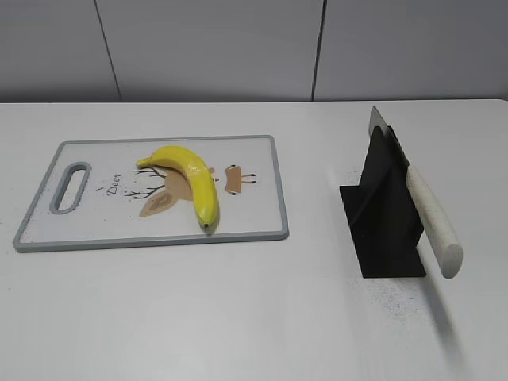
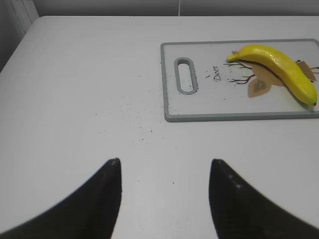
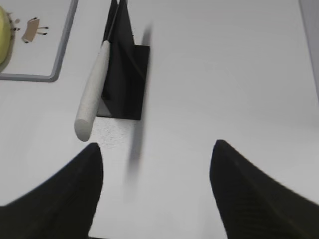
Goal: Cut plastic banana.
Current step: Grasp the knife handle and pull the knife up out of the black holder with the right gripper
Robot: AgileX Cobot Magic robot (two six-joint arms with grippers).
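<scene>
- You find the yellow curved plastic banana (image 1: 189,176) lying flat on the white cutting board with the grey rim and slotted handle (image 1: 266,221), on the left half of the white table (image 1: 238,317). Its stem end points toward the handle slot and its dark tip toward the near edge of the board.
- The knife with the pale cream handle and steel blade (image 1: 432,222) sits well apart to the right, blade slotted in the black angled knife stand (image 1: 385,230), handle slanting out and down toward you, clear of the table.
- Your left gripper (image 2: 164,199) hangs above bare table near the board's handle end, fingers spread with nothing between them. Your right gripper (image 3: 154,194) is still high over the table, well away from the knife, likewise spread and empty.
- Expect the banana to be light, stiff and glossy, so it may roll or skid under blade pressure. If you steady it, pinch across the thick middle or the stem end, away from the cut line.
- Toy fruit like this usually parts at a pre-made seam, though none is visible here, so press down rather than saw.
- Take the knife by the middle of its handle, the only safe hold. It looks smooth and rounded, so close firmly or it may twist.
- The stand seems light. Draw the knife out along the slot or the stand may tip or drag.
</scene>
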